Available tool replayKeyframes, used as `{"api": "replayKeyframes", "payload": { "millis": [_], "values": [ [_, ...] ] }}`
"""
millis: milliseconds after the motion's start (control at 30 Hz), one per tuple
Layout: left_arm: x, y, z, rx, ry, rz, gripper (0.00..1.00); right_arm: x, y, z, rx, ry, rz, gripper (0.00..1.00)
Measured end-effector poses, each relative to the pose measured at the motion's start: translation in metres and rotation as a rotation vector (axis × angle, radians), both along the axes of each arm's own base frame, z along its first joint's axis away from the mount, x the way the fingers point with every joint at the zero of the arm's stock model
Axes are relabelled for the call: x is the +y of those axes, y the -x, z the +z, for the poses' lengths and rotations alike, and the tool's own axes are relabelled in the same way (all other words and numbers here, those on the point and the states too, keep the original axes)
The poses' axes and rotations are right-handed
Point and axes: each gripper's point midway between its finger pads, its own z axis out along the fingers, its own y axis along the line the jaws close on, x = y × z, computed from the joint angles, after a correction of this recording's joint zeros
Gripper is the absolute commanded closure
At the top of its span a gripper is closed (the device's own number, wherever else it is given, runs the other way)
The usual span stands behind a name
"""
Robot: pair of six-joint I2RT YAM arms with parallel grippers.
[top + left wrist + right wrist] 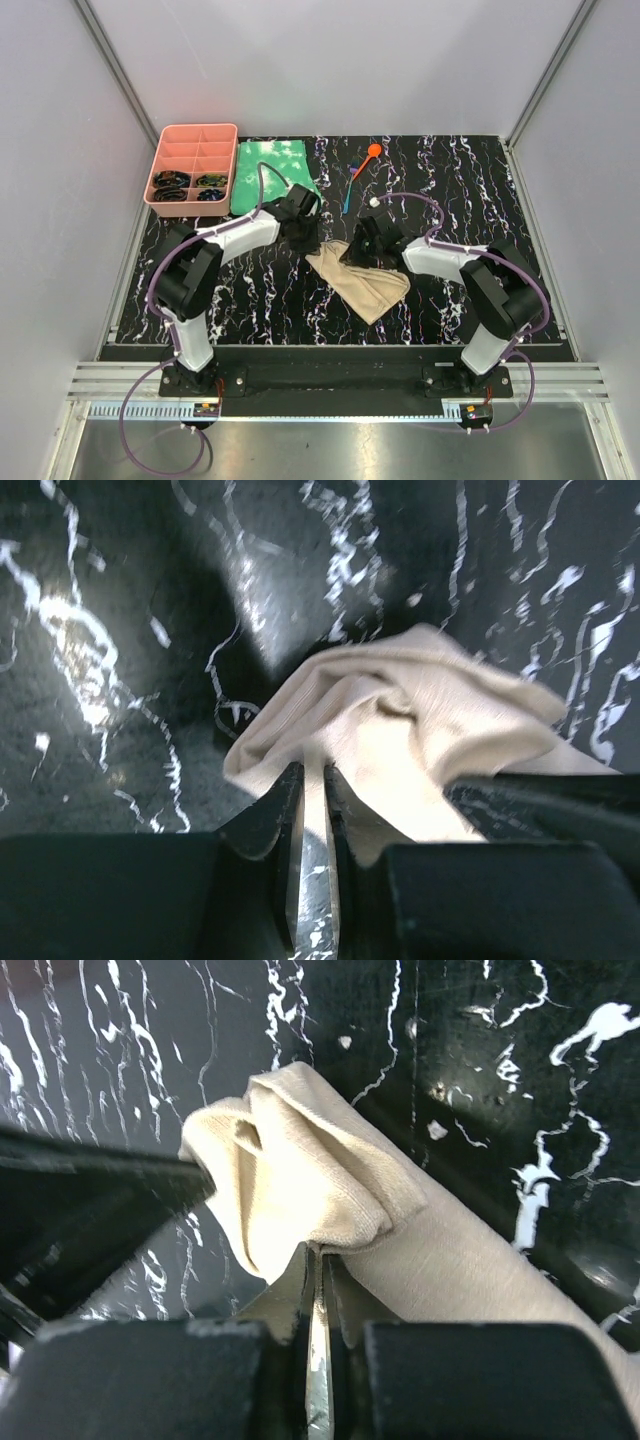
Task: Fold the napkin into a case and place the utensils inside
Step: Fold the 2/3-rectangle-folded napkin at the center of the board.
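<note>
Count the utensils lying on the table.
2. The orange spoon lies near the far edge; the blue utensil lies just nearer the arms. The napkin could hide more.

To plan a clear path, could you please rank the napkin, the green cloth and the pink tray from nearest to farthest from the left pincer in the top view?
Measured from the left pincer:
1. the napkin, at its tips, spreading to its right.
2. the green cloth, just beyond it, toward the far edge.
3. the pink tray, in the far left corner.
</note>
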Motion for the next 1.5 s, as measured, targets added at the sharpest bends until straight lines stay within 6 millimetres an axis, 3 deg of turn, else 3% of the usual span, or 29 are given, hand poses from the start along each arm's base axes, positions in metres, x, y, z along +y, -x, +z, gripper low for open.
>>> {"api": "replayKeyframes", "payload": {
  "millis": [200,400,667,767,967,1033,1333,1500],
  "values": [
    [-0.01,-0.014,0.003,-0.021,0.011,-0.017,0.85,-0.009,-0.002,0.004,-0.027,0.059,0.063,0.68],
    [-0.01,-0.012,-0.006,-0.001,0.001,-0.025,0.85,-0.032,-0.034,0.013,-0.046,0.041,0.088,0.39],
    [-0.013,-0.014,-0.005,-0.011,0.017,-0.029,0.85,-0.038,-0.061,-0.009,0.004,-0.035,0.224,0.2],
    [-0.014,-0.015,-0.004,-0.014,0.022,-0.031,0.85,-0.033,-0.068,-0.008,0.006,-0.083,0.27,0.23],
    [-0.016,-0.016,-0.004,-0.016,0.028,-0.033,0.85,-0.021,-0.083,-0.011,0.024,-0.162,0.333,0.4],
    [-0.016,-0.016,-0.007,-0.014,0.026,-0.032,0.85,-0.019,-0.085,-0.013,0.035,-0.183,0.345,0.52],
    [-0.015,-0.016,-0.022,0.011,0.014,-0.023,0.86,-0.017,-0.083,-0.015,0.054,-0.208,0.376,0.85],
    [-0.016,-0.018,-0.022,0.01,0.019,-0.016,0.87,-0.014,-0.082,-0.005,0.017,-0.197,0.4,0.88]
  ]
}}
